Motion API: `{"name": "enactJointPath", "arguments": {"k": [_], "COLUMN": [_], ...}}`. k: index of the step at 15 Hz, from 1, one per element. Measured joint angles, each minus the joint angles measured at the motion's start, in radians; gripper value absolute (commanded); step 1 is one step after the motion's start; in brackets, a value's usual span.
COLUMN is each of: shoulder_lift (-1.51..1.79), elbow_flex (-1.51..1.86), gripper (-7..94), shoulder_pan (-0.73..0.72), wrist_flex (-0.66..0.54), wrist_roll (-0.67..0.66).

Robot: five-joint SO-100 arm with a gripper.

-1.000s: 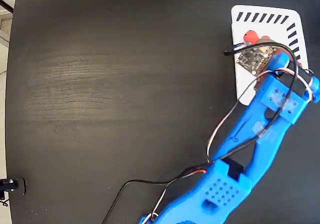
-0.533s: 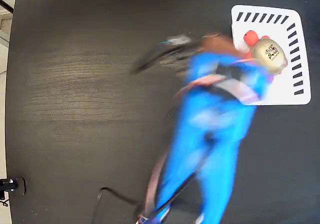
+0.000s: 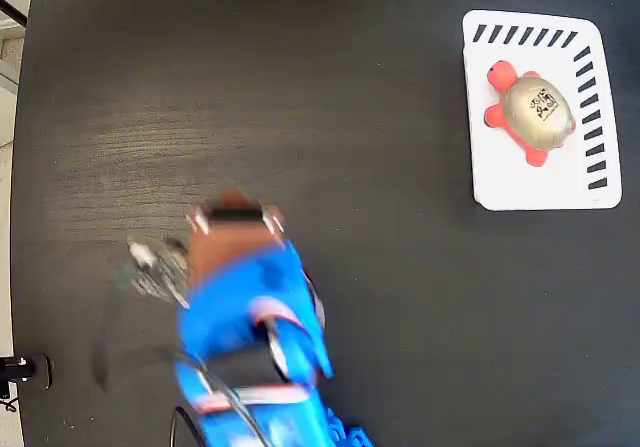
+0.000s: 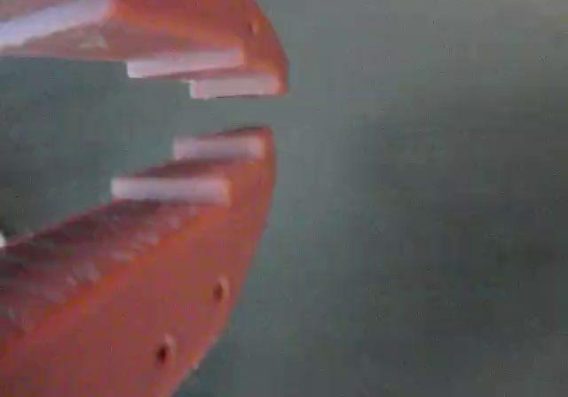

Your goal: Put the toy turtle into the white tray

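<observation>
The toy turtle [image 3: 535, 114], with red-orange head and legs and a shiny gold shell bearing a dark mark, lies inside the white tray [image 3: 520, 185] at the upper right of the fixed view. Nothing touches it. My blue arm is a blur at the lower left, and its orange gripper [image 3: 232, 217] is far from the tray. In the wrist view the gripper [image 4: 271, 108] is open by a narrow gap. Its orange toothed fingers [image 4: 195, 228] hold nothing, and only the plain table surface lies beyond them.
The dark wood-grain table [image 3: 330, 97] fills the fixed view, with its left edge along the frame's left side. A small black fitting [image 3: 22, 369] sits at the lower left corner. Blurred cables and a small board [image 3: 155, 267] trail beside the arm.
The arm has swung from over the tray down to the lower left. The turtle, hidden under the gripper a second ago, now lies uncovered in the tray.
</observation>
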Motion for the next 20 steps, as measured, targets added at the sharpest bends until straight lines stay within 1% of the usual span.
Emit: {"name": "enactJointPath", "arguments": {"k": [1, 2, 3, 5, 6, 9, 11, 13, 20], "shoulder_lift": [0.103, 0.212, 0.321, 0.523, 0.634, 0.865, 0.942, 0.966, 0.973], "elbow_flex": [0.133, 0.249, 0.333, 0.442, 0.469, 0.522, 0.584, 0.646, 0.650], "gripper": [0, 0, 0, 0, 0, 0, 0, 0, 0], "shoulder_pan": [-0.008, -0.003, 0.015, 0.061, 0.081, 0.137, 0.158, 0.155, 0.167], "wrist_flex": [-0.054, -0.074, -0.069, 0.006, 0.067, 0.213, 0.249, 0.239, 0.235], "wrist_roll": [-0.031, -0.063, -0.095, -0.150, -0.172, -0.201, -0.187, -0.164, -0.161]}}
